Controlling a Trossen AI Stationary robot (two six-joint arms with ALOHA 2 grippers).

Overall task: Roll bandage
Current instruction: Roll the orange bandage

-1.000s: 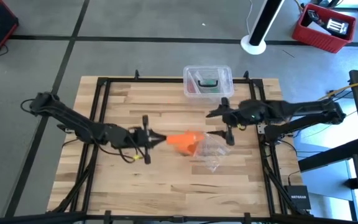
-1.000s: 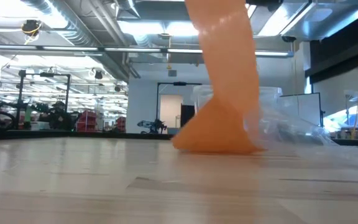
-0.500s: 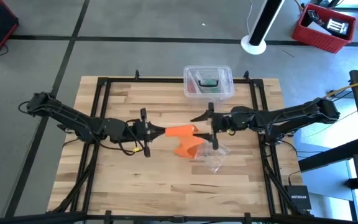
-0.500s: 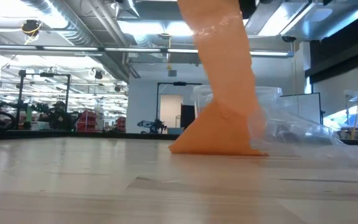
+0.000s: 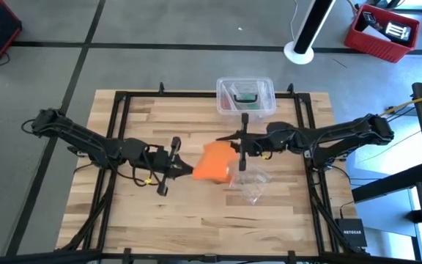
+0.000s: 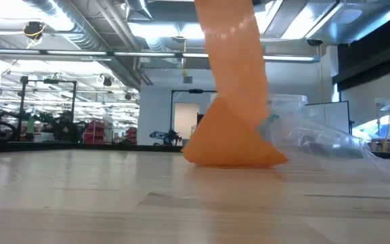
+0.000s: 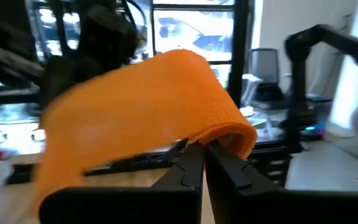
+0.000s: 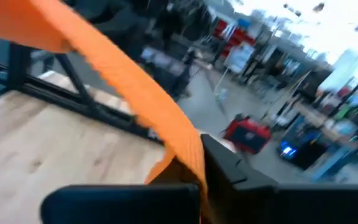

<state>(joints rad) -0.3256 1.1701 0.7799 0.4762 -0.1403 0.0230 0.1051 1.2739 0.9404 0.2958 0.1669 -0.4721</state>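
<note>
**A:** Near the middle of the table (image 5: pixel 145 235), both arms meet over the bandage (image 5: pixel 213 163). Where is it held?

**B:** Lifted between them. The left gripper (image 5: pixel 184 167) is clenched on one end; its wrist view shows the orange fabric folded over the pinched fingertips (image 7: pixel 211 153). The right gripper (image 5: pixel 234 144) is clamped on the other side, the band running out past its fingers (image 8: pixel 219 163). A loose part hangs down and pools on the wood in the low view.

**A:** How should the rolling go?

**B:** I'd keep the band taut between the grips and the edges aligned, turning one end so the layers stack squarely. The hanging part could drag into the crumpled clear plastic (image 5: pixel 250 183) just to the right, so steer away from it.

**A:** Any writing?

**B:** Only a small black device (image 5: pixel 352 235) at the near right, off the table; its white lettering seems to read NETGEAR. The clear box (image 5: pixel 245 96) at the far edge shows nothing legible.
</note>
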